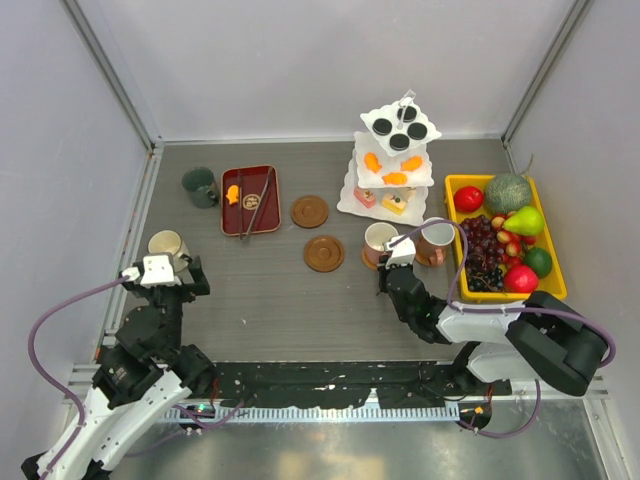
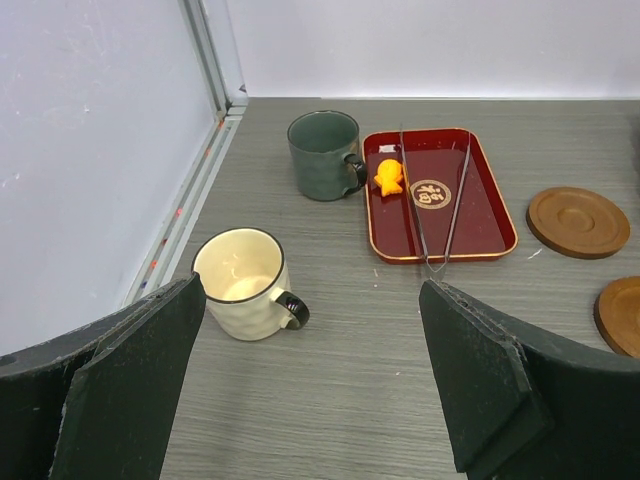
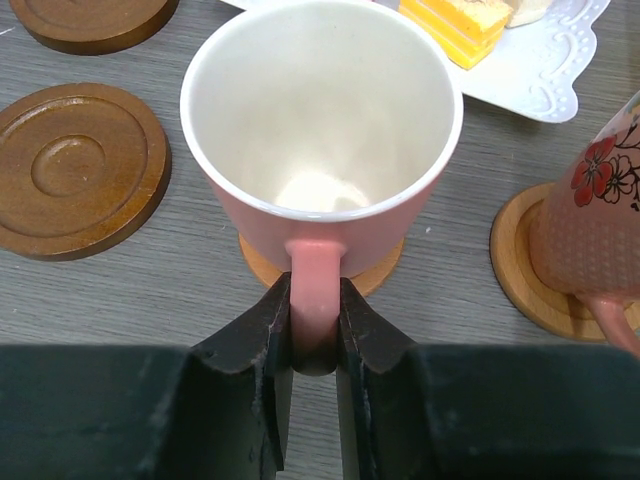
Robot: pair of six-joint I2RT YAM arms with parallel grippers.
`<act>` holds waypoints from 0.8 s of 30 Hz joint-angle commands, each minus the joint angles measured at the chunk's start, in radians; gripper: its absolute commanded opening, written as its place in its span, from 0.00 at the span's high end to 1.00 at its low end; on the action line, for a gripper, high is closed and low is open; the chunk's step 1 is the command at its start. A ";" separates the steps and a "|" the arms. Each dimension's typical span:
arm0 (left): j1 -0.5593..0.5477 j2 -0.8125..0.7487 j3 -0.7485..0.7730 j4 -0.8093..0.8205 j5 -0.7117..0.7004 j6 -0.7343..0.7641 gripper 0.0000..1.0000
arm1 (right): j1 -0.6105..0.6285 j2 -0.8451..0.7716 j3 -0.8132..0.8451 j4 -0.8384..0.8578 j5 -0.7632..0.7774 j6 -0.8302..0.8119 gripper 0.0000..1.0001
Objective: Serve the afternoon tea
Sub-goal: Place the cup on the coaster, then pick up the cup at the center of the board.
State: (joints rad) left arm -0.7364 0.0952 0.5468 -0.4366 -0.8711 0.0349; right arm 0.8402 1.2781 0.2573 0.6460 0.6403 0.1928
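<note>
- The pink mug stands upright on a pale coaster, near the foot of the white three-tier stand. A floral pink mug sits just beside it on a coaster of its own.
- Its handle is pinched by the right gripper, whose jaws are drawn narrow around the thin loop.
- The mug is judged to be glazed ceramic: stiff, fairly weighty and slippery. It is likely to chip if knocked against the neighbouring mug or the stand.
- Because the handle sits off to one side of the body, some swing or tilt is to be expected on lifting. A low, level carry is called for.
- Nothing is seen inside the mug, so no spill is expected.
- The left gripper is spread wide with nothing between its fingers, and is aimed toward the cream mug.
- That mug's small dark handle is judged the natural hold, with the rim wall as an alternative.
- The dark green mug stands farther back, just beside the dark red tray.
</note>
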 commanded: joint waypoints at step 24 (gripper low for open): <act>0.008 0.282 0.197 -0.097 0.161 -0.107 0.01 | -0.016 -0.551 0.370 -0.914 -0.028 -0.024 0.04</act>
State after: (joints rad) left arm -0.7326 0.2806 0.6445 -0.4850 -0.7776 -0.0010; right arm 0.8364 0.7544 0.5026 0.0242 0.5934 0.1768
